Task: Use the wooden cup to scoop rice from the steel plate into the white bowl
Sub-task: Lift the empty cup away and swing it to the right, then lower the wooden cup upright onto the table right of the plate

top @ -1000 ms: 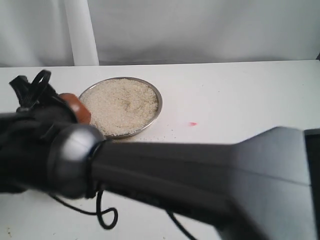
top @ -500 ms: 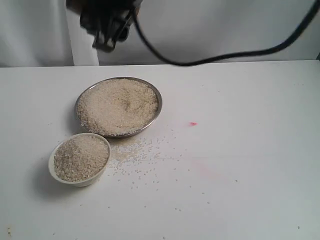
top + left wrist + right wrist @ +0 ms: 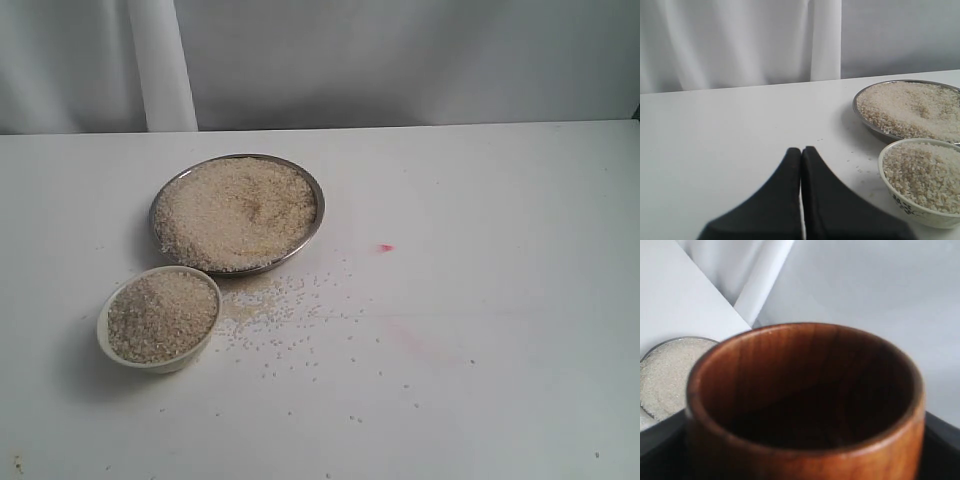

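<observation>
grip: right gripper (image 3: pixel 805 452) clasps wooden cup (image 3: pixel 805 390), apparently empty; left gripper (image 3: pixel 801 155) clenched, bare. white bowl (image 3: pixel 150 362) heaped: advise scooping little rice (image 3: pixel 240 210) from steel plate (image 3: pixel 318 215), tipping slowly over centre.

Shows a white table (image 3: pixel 520 300) filling the lower part of the exterior view, matte and plain. Backed at 12 o'clock by a pale grey curtain (image 3: pixel 400 60) in soft folds, with one whiter upright fold (image 3: pixel 160 65) toward 11 o'clock. Bears a small red spot (image 3: pixel 385 247) just off centre toward 3 o'clock (bright, sharp-edged). Carries a faint pink smear (image 3: pixel 420 340) at 5 o'clock from that spot.
</observation>
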`<action>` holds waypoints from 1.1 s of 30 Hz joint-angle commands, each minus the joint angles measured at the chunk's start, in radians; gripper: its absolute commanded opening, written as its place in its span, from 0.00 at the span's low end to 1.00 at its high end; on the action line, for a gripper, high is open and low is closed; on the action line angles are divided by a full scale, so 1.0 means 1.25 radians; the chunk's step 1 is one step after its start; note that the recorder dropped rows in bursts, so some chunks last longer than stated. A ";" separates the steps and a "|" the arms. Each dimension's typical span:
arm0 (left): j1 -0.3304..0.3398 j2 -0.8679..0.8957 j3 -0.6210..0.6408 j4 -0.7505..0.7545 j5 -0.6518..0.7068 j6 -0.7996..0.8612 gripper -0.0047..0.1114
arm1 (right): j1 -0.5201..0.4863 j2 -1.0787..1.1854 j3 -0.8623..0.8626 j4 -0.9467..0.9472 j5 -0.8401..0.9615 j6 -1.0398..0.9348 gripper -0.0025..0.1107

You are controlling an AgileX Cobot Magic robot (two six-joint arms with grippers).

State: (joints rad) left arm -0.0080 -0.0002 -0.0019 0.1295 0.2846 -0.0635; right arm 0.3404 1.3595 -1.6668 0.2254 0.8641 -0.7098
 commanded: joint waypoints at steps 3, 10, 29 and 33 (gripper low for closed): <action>-0.002 0.000 0.001 -0.007 -0.009 -0.005 0.04 | -0.120 -0.098 0.282 0.249 -0.244 -0.178 0.02; -0.002 0.000 0.001 -0.007 -0.009 -0.005 0.04 | -0.161 -0.103 0.499 0.604 -0.459 -0.447 0.02; -0.002 0.000 0.001 -0.007 -0.009 -0.005 0.04 | -0.162 0.038 0.675 1.215 -0.321 -1.146 0.02; -0.002 0.000 0.001 -0.007 -0.009 -0.005 0.04 | -0.169 0.100 0.675 1.215 -0.320 -1.146 0.02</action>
State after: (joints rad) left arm -0.0080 -0.0002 -0.0019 0.1295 0.2846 -0.0635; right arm 0.1402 1.4414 -0.8241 1.7280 0.4447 -2.1287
